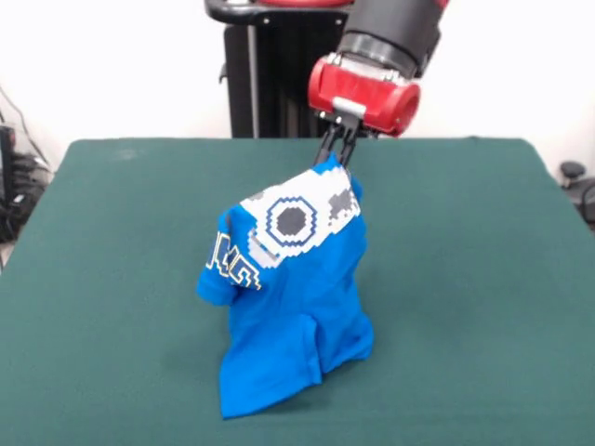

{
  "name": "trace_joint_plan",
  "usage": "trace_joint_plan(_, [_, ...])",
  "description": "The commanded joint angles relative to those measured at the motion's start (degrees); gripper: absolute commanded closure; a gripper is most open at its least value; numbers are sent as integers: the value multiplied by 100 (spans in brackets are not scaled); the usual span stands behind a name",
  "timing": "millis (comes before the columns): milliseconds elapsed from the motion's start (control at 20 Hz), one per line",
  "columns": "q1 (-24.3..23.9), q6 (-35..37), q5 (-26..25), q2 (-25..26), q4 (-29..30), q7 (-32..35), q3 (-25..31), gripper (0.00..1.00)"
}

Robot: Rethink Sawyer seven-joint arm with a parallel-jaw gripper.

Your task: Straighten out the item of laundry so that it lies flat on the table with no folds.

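Observation:
A small bright blue T-shirt [297, 316] hangs from my gripper [337, 160] in the front view, at the middle of the dark green table [483, 279]. The gripper is shut on a pinch of the shirt's upper edge and holds it lifted. The shirt drapes down in a crumpled cone. Its white-grey pixel controller print [299, 221] faces up near the top, and white lettering [234, 262] shows on the left side. The shirt's lower hem rests on the table near the front edge. The red and black arm comes down from the top.
The black pedestal [265, 74] stands at the table's far side. Dark cables and gear [14, 186] lie off the table's left edge, and a dark object [576, 181] stands off its right edge.

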Motion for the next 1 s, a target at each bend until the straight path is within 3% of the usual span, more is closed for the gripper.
trace_joint_plan(50, [154, -926, 418, 773, 1080, 1868, 474, 100])
trace_joint_plan(250, [-66, -974, 193, 887, 1244, 1896, 669, 100])
trace_joint_plan(500, [-7, -1015, 137, 1238, 1414, 1762, 544, 100])
trace_joint_plan(750, [-625, -814, -596, 1093, 1666, 1539, 891, 100])
trace_joint_plan(1000, [-957, -655, -910, 1090, 1700, 1434, 1054, 100])
